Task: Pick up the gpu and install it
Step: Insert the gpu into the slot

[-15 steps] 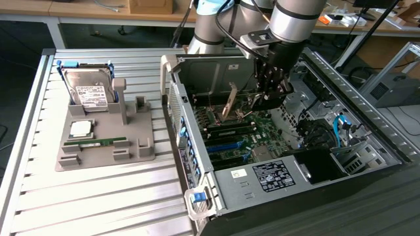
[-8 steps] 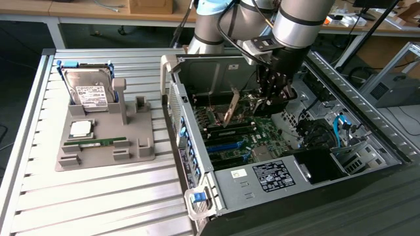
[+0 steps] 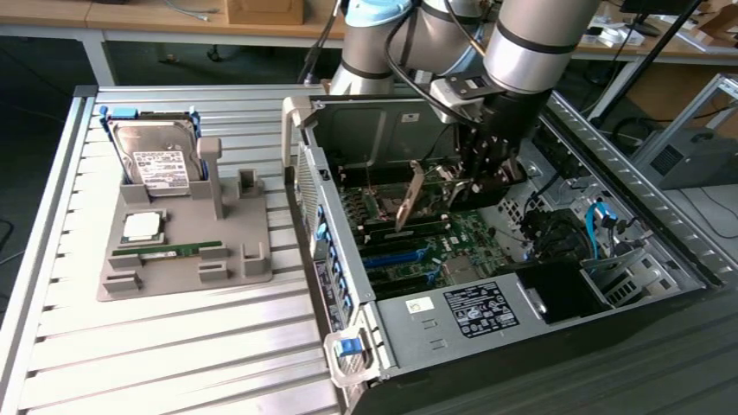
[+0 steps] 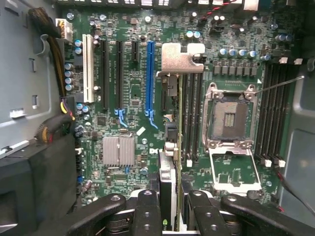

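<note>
Claw [image 4: 170,209] fingers pinch the gpu [image 4: 173,147] on edge, its long axis reaching away over the motherboard [image 4: 123,98], bracket farthest out.

Little lettering can be made out anywhere in either view. The silver boxy hard drive [image 3: 155,160], standing in the grey holder at the exterior view's left, carries a white label with dark print too small to read. Inside the open black computer case [image 3: 645,259], the silver-grey power-supply box [image 3: 490,307] at the near end bears a white sticker with a barcode-like block and fine print, likewise unreadable.
</note>
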You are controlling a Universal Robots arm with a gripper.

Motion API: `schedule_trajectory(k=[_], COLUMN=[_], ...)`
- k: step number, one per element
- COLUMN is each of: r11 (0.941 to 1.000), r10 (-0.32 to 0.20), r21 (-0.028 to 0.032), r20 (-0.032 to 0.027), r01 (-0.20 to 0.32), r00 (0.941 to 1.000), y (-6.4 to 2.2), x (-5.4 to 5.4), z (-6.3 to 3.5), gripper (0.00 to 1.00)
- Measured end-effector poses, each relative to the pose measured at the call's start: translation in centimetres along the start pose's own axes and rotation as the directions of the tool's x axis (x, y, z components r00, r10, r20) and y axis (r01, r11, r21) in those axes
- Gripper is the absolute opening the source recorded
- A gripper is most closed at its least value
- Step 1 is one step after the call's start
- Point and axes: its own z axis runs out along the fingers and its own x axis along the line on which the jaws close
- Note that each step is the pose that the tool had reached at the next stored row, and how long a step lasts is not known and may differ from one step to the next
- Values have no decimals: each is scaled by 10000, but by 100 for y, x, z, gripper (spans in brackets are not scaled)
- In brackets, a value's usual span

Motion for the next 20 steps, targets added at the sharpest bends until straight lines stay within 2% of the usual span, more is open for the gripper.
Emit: schedule_trajectory(k=[17,20], r11=[10000,10000], r10=[-6,-8], r21=[-3,-2], r20=[-83,-100], r01=[6,8], r00=[10000,9999], y=[13,42], x=[248,254], z=[27,32], gripper=[27,27])
